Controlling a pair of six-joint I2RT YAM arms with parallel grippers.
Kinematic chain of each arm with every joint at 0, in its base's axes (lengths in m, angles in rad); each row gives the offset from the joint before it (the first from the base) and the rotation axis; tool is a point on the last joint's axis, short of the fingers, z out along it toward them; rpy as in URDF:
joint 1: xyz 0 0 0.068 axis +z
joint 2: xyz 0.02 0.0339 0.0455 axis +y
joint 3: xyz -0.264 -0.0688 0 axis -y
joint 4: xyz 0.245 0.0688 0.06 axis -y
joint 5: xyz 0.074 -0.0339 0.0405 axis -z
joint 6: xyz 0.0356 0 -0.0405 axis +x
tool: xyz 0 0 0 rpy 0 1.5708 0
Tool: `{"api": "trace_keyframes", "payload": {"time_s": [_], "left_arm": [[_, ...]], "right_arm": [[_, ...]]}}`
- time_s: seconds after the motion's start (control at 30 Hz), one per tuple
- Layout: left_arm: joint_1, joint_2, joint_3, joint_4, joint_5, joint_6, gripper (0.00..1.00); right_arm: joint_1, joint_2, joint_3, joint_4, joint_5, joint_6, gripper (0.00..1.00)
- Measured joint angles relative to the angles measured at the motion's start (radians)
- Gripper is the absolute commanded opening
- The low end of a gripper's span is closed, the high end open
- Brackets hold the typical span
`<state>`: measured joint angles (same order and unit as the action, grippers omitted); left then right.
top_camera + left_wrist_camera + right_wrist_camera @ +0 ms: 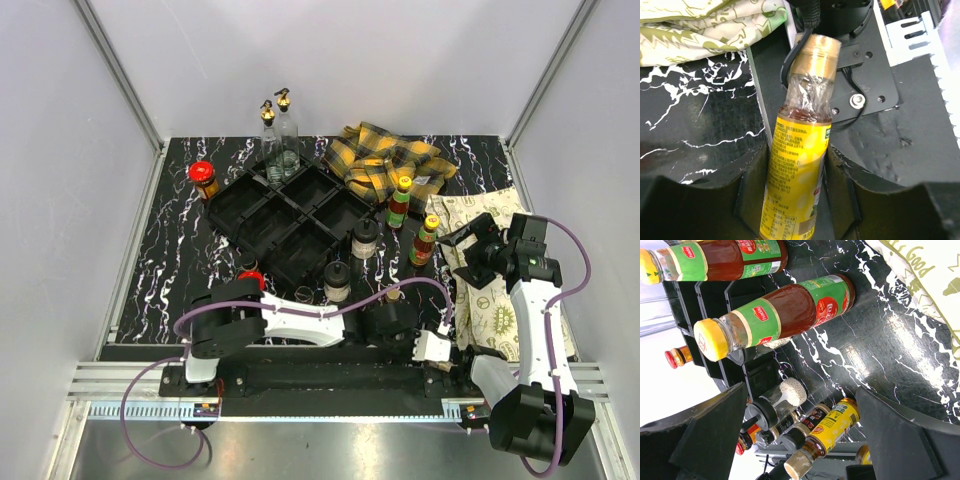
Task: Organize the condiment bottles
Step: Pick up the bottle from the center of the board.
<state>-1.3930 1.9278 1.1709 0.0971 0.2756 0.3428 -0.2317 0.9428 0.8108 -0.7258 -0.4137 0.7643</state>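
Observation:
My left gripper (796, 200) is shut on a yellow-labelled bottle (802, 135) with a gold cap, which points away from the wrist. In the top view that gripper (440, 358) sits low at the table's near edge, close to the right arm's base. My right gripper (470, 245) is open and empty at the right, facing two yellow-capped sauce bottles (400, 200) (427, 238). In its wrist view the nearer sauce bottle (775, 310) is ahead of the wide fingers (705, 430). Black-capped shakers (364, 238) stand by the tray, two clear gold-spouted bottles (277, 135) at the back, and a red-lidded jar (204, 178) at the left.
The black divided tray (285, 215) lies in the middle. A yellow plaid cloth (385, 160) lies behind it. A white and green printed cloth (500, 300) covers the right side under my right arm. Another yellow-labelled bottle (835, 427) stands near the shakers (777, 400).

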Motion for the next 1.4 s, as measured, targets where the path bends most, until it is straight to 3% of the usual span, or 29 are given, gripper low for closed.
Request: {"api": "trace_keyframes", "payload": {"time_s": [0.3,1.4], "left_arm": [[0.000,-0.108,-0.057,-0.015,-0.022,-0.003,0.00],[-0.062,-0.240,-0.124,-0.069,-0.080,0.020,0.00]], "right_arm": [[-0.001,0.000,0.000,0.000,0.000,0.000,0.99],[-0.002,-0.004,-0.007,-0.001,0.005,0.003,1.00]]}}
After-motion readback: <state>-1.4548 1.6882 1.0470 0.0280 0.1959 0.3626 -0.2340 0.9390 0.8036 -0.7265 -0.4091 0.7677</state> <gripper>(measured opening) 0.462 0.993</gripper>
